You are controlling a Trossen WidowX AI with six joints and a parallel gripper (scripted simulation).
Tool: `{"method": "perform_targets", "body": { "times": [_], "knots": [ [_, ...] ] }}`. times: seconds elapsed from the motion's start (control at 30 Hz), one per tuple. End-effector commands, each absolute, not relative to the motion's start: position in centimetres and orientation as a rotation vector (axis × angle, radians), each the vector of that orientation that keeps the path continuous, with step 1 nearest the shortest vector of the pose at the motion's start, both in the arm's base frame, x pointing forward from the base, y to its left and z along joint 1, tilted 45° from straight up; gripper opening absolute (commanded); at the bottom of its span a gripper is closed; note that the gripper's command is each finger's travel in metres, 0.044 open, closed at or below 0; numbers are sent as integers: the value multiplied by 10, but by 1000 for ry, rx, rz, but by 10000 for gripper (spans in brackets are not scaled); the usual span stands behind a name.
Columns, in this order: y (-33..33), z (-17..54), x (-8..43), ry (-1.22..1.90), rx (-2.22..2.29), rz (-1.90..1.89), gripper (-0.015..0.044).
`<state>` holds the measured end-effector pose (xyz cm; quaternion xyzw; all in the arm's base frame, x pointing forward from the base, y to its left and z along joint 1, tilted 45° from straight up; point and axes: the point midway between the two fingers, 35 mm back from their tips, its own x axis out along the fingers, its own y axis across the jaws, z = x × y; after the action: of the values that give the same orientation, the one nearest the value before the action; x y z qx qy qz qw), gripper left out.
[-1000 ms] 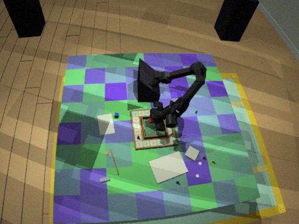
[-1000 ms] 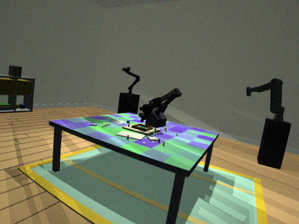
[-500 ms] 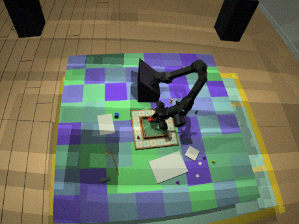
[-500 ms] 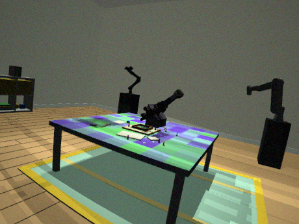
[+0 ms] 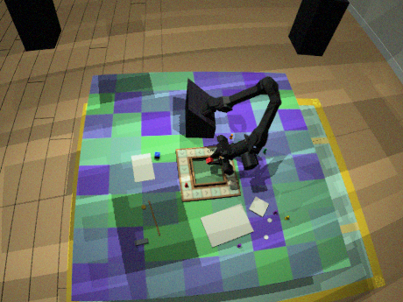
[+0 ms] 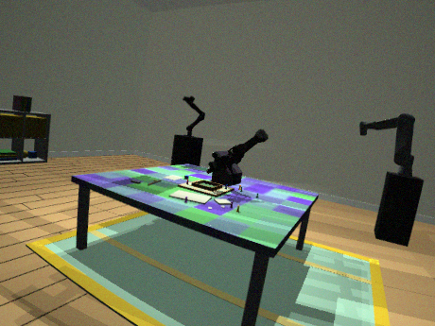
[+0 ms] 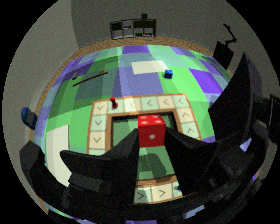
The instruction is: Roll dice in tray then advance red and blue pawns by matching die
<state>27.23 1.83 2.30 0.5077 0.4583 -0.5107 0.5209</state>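
Note:
My gripper (image 5: 213,159) (image 7: 150,131) is shut on the red die (image 5: 209,160) (image 7: 151,131), held above the tray (image 5: 209,185) (image 7: 109,134). The die's front face shows one pip. The blue die (image 5: 157,155) (image 7: 168,74) lies on the table outside the board, beside a white card. The red pawn (image 5: 187,185) (image 7: 114,102) stands upright on the board's arrow track, near a corner. A bit of the blue pawn (image 7: 178,188) shows on the track at the lower right of the wrist view; the arm hides it in the top view.
White cards (image 5: 143,168) (image 5: 227,226) (image 5: 259,207) lie around the board. An orange pawn (image 5: 231,136) and a green pawn (image 5: 265,151) stand near the arm. A yellow pawn (image 5: 287,218), purple pieces and white discs lie beyond the small card. A thin stick (image 5: 154,218) and grey block (image 5: 142,242) lie opposite.

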Motion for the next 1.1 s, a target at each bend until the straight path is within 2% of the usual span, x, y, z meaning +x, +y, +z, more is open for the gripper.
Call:
{"method": "perform_targets", "body": {
  "times": [0.0,0.4,0.67,0.93,0.97,1.07],
  "knots": [
    [18,26,274,1087,1218,-1224,0],
    [18,24,273,1097,1218,-1222,0],
    [18,24,273,1097,1218,-1222,210],
    [-10,53,270,1085,1216,-1225,420],
    [-10,53,270,1085,1216,-1225,440],
    [-7,39,268,1228,1270,-1187,440]
  ]
}}
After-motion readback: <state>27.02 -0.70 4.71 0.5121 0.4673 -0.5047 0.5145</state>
